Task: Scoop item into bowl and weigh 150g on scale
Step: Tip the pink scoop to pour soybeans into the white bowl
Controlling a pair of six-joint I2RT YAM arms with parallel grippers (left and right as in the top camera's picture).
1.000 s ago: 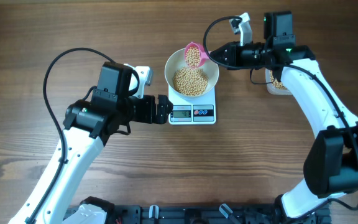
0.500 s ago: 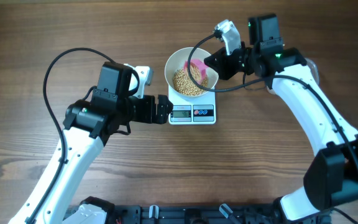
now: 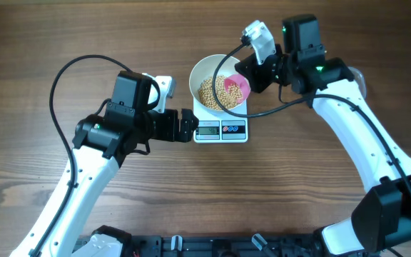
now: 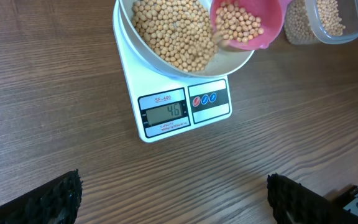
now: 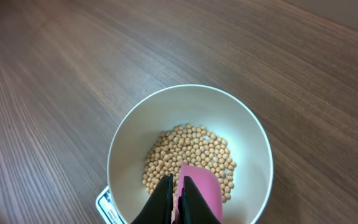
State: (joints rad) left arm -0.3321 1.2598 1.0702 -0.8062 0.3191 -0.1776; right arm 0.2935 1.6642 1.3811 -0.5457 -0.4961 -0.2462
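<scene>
Under the scoop, the bowl on its scale; all round that: bare wood table (image 3: 41, 43), lots of free room to its left and toward the front.

- R arm: has swung in from the tub side over the last sec and now hangs over the bowl's R half. L arm hasn't budged, parked just L of the scale.
- Scale (image 3: 220, 130): directly below the tool. Display (image 4: 169, 111) looks like 46, so I judge it well short of target.
- Bowl (image 3: 200, 68): sits square on the scale, approx. a third full. Its beans are right beneath the scoop's lip.
- Tub (image 4: 355, 25): behind/R of the scoop, stock left in it. Mostly hidden by the R arm from overhead.
- Left gripper (image 3: 188, 125): jaws spread wide, nothing in them, tips near the scale's L edge. Not touching.
- Right gripper (image 5: 179, 188): clenched tight on the scoop handle.
- Scoop (image 4: 247, 25): pink. A sec ago it was level over the bowl's far rim. Now it's tipped inward, still loaded.
- Beans (image 3: 212, 91): main pile in the bowl, below and L of the scoop. Rest sit in the scoop, starting to slide.

Reading: pour underway, more loads probably needed.

Edges: lip sits well inside the bowl rim, so little spill risk to the R. Clear exit up and back toward the tub.
</scene>
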